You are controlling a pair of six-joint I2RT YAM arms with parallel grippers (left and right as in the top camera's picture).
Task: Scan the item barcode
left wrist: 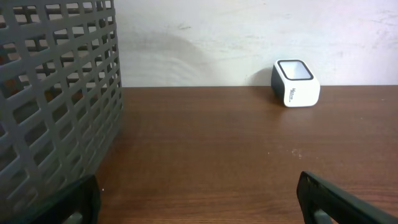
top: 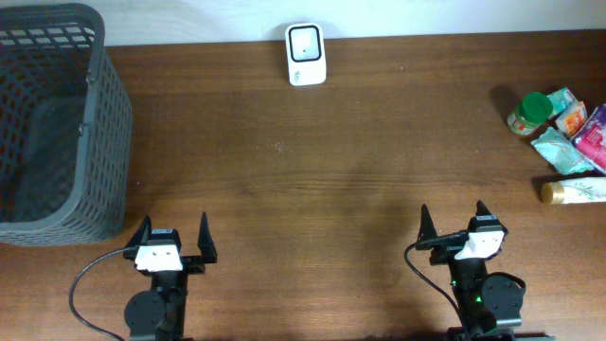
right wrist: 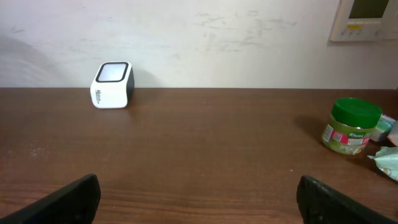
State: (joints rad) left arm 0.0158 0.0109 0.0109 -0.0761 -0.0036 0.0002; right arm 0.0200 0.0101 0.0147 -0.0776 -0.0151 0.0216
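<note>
Table: dark brown wooden table (top: 312, 170), the setting for both arms.
Basket: grey plastic mesh basket (top: 104, 142), far left.
Grippers: left gripper (top: 174, 224) and right gripper (top: 453, 210) at the near edge, jaws spread wide, holding nothing.
Scanner: white box-shaped barcode scanner (top: 306, 54), far edge, centre.
Item: green-lidded labelled jar (top: 528, 112), upright at the right edge beside pale packets (top: 554, 147). It looks rigid, smooth and breakable, best gripped across the body below the lid.
</note>
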